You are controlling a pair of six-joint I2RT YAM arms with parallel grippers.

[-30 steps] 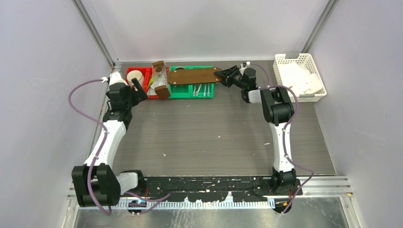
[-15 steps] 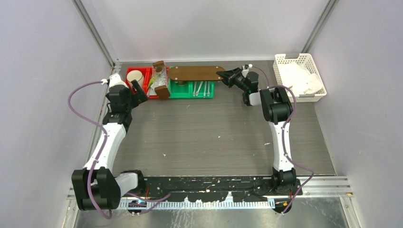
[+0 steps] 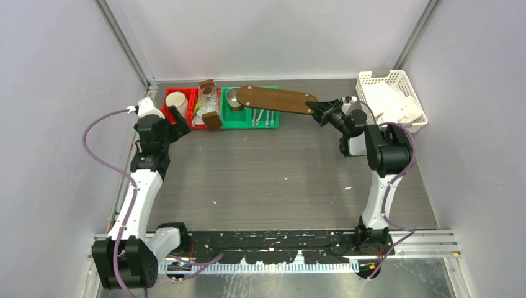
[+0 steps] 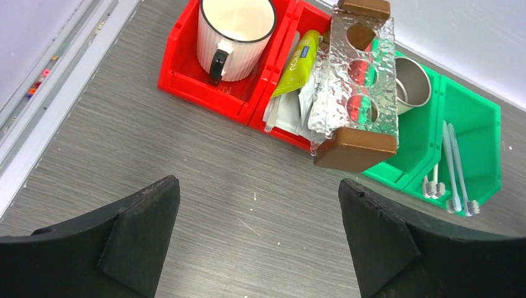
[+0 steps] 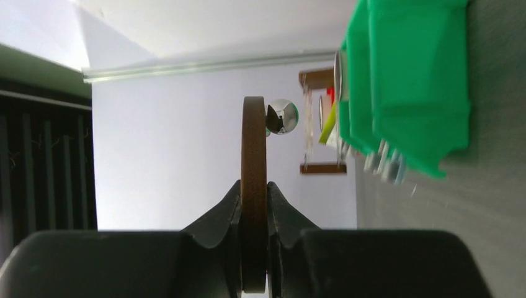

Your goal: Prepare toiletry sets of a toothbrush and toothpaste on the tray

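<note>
Rightward off the green bin the tray has been swung, clamped at its end by the right gripper; binned tubes lie near the spread left gripper.

Toothbrushes lie in the green bin, tubes in the red bin.
</note>
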